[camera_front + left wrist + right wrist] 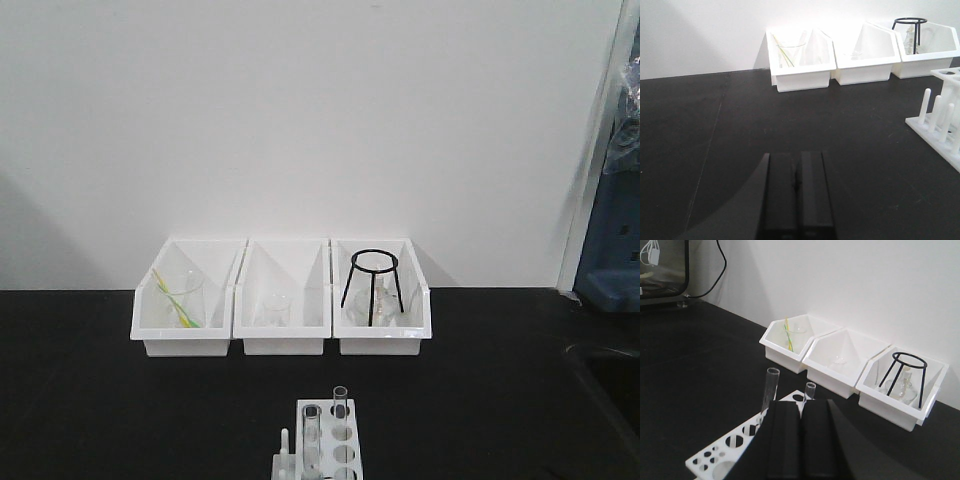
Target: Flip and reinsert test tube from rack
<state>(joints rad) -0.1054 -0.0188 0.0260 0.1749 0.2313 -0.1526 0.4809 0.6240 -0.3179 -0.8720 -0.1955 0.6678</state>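
Left tool [796, 197]: two matte black rectangular fingers, broad black housing behind. Right tool [801, 442]: same matte black blocky pair, no markings visible.

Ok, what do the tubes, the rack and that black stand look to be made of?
The test tubes look like clear glass: see-through, with bright rims. The rack looks like matte white moulded plastic, opaque with pegs. The black stand seems to be thin dark metal wire, though painted plastic cannot be ruled out.

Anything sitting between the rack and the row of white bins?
No. In the front view only bare black table lies between the rack and the three bins; the left wrist view agrees.
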